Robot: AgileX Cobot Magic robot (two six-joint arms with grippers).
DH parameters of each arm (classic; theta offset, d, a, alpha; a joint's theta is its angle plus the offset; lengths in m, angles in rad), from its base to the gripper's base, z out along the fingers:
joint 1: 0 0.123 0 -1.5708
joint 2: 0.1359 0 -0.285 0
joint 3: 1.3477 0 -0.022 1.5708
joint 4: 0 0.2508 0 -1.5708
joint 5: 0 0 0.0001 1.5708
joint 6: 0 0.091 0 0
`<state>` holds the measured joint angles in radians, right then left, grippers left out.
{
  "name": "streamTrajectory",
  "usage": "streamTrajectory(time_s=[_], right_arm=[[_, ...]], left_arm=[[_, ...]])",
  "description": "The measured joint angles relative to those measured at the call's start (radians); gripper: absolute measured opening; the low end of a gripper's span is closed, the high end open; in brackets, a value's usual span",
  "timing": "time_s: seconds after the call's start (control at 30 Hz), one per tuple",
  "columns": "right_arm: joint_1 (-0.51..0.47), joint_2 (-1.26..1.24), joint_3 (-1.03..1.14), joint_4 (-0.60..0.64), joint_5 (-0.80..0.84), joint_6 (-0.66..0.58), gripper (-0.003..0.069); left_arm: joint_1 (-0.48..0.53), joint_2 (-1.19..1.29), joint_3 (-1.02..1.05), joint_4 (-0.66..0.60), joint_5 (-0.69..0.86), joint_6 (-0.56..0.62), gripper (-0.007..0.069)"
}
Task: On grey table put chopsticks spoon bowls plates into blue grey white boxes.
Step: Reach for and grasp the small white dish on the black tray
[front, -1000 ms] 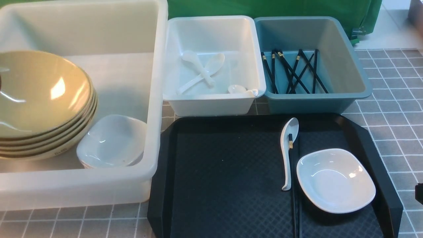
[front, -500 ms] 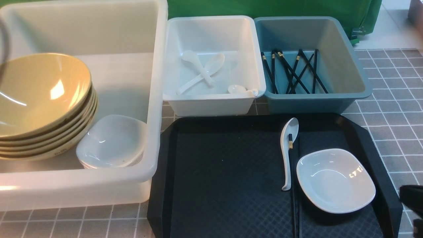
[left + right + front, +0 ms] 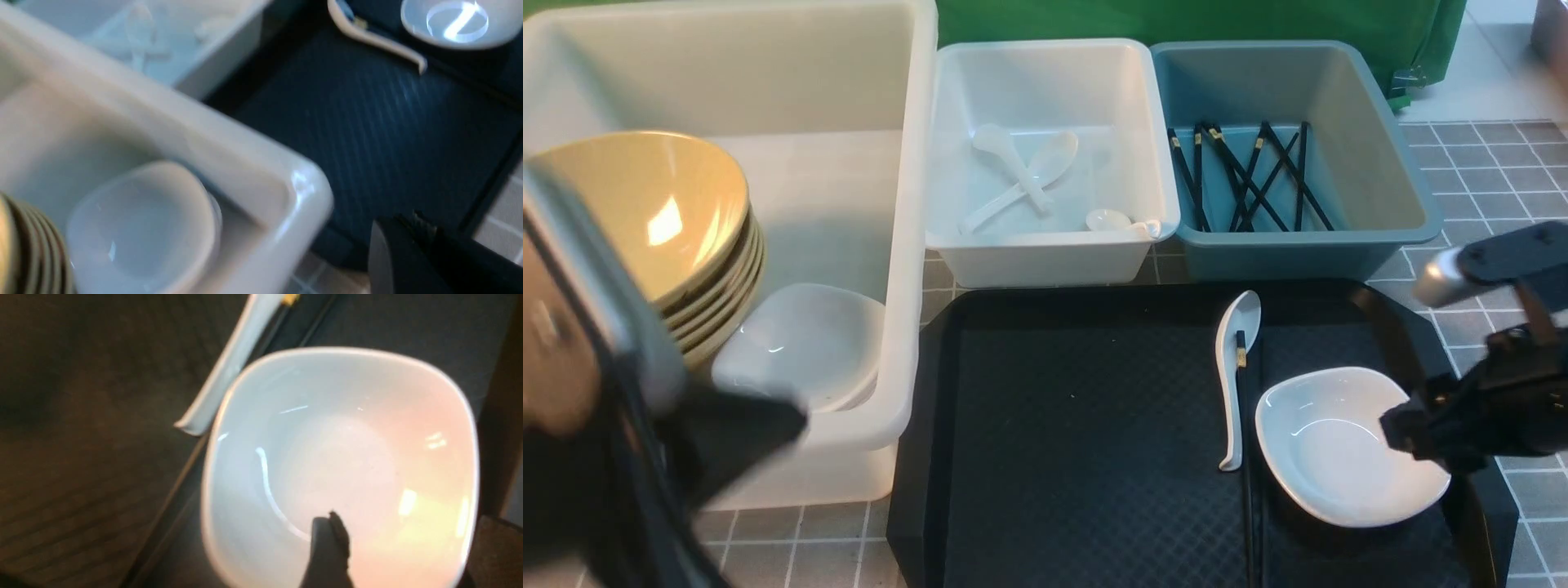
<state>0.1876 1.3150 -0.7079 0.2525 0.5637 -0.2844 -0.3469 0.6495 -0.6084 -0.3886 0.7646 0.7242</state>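
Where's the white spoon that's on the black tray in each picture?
Front view: the spoon lies on the black tray, just left of the white plate.
Left wrist view: far from the camera, beside that plate.
Right wrist view: only its handle, beside the plate.
Shared landmark: the plate.

Field note: I see one white plate [image 3: 1331, 457] upright on the tray [image 3: 1078, 425], just beside the white spoon [image 3: 1227, 408] and a black chopstick [image 3: 1246, 506]. Olive bowls [image 3: 686, 204] are stacked in the whitish tub [image 3: 908, 245].
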Motion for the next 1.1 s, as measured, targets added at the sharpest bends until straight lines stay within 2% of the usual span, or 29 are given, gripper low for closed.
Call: streamTrajectory(time_s=[0.2, 0.4, 0.6, 0.73, 0.87, 1.1], right_arm=[[0.000, 0.202, -0.070, -0.086, -0.056, 0.002, 0.0485], [0.001, 0.305, -0.102, -0.087, -0.106, 0.022, 0.0480], [0.001, 0.329, -0.114, -0.084, -0.125, 0.054, 0.0416], [0.001, 0.327, -0.140, -0.085, -0.065, 0.080, 0.0406], [0.001, 0.309, -0.178, -0.087, 0.007, 0.085, 0.0425], [0.001, 0.277, -0.242, -0.091, 0.094, 0.189, 0.0501]], left_arm=[[-0.003, -0.150, 0.173, 0.100, -0.015, -0.166, -0.0010], [-0.003, -0.296, 0.258, 0.178, -0.173, -0.263, -0.0010], [-0.003, -0.363, 0.284, 0.217, -0.226, -0.268, -0.0010], [-0.003, -0.368, 0.284, 0.219, -0.237, -0.268, -0.0009], [-0.003, -0.368, 0.284, 0.221, -0.250, -0.268, -0.0009], [-0.003, -0.368, 0.284, 0.226, -0.258, -0.269, -0.0008]])
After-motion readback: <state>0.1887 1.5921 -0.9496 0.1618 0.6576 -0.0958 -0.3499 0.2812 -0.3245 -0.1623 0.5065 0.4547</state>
